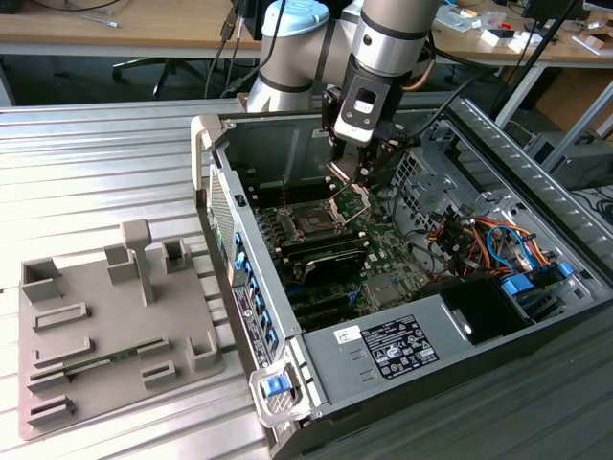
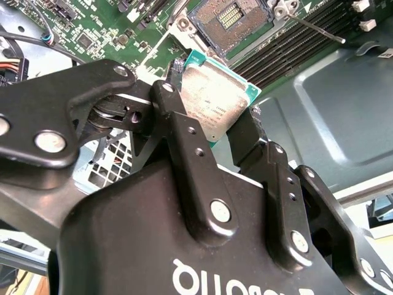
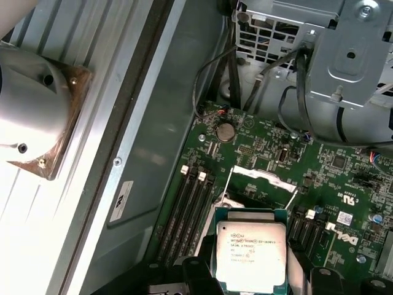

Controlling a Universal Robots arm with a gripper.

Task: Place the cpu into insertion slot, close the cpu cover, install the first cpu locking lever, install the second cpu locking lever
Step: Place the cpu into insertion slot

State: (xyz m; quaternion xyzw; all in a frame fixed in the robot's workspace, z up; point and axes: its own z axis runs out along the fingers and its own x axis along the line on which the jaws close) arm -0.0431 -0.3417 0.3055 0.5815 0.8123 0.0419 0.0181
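Second wrist view: gripper holds cpu near slot.

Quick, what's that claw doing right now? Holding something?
The gripper: shut on the cpu, gripping it by two opposite edges; the chip is not yet in the insertion slot.

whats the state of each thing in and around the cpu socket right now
gripper, shut on the cpu
cpu, held clear of the socket, not seated
socket, empty, contacts bare
cover, swung up open
lever, released, not hooked down
case, lying on its side, side panel off
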